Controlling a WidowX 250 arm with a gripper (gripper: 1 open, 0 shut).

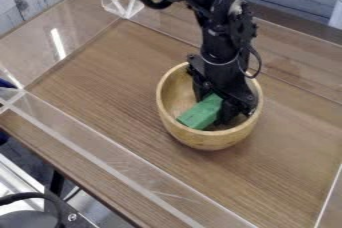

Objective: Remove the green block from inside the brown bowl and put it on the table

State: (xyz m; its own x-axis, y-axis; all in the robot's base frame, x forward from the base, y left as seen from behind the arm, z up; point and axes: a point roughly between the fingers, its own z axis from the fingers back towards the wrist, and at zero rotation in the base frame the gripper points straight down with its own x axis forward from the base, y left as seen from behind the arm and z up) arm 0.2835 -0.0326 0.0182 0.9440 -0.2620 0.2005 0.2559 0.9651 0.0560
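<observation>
The brown bowl (187, 130) sits on the table (107, 82), right of centre. Inside it the green block (203, 113) is tilted, its upper right end between the black fingers of my gripper (222, 100). The gripper reaches down into the bowl from the black arm (221, 27) and is shut on the green block. The fingertips are partly hidden by the bowl's near wall and the block.
Low clear acrylic walls (80, 147) border the table on the front and sides. A clear bracket (124, 5) stands at the back left corner. Dark cables and a black part (34, 212) lie below the front edge.
</observation>
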